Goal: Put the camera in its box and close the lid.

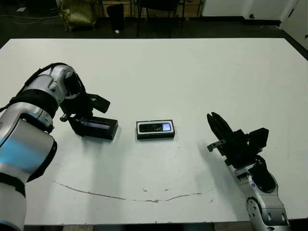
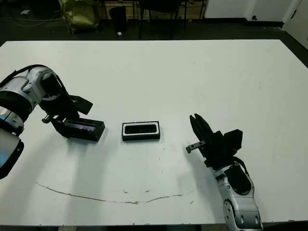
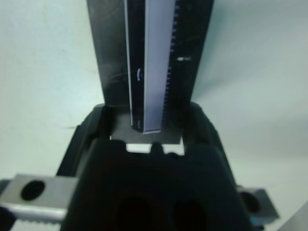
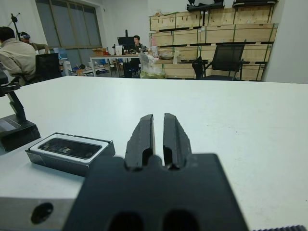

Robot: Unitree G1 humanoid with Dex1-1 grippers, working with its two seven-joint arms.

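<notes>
Near the desk's front edge, the right gripper (image 1: pixel 214 126) hovers empty, fingers nearly together. At mid-desk sits the box (image 1: pixel 155 130) with the camera (image 1: pixel 153 127) inside. Toward the left edge, the left gripper (image 1: pixel 77 122) clamps the lid (image 1: pixel 98 127), standing on the white desk (image 1: pixel 192 72). Seated people (image 4: pixel 17 55) beyond.

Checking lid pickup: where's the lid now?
Head views: the lid sits on the table left of centre, clamped by the left gripper, just left of the box.
</notes>
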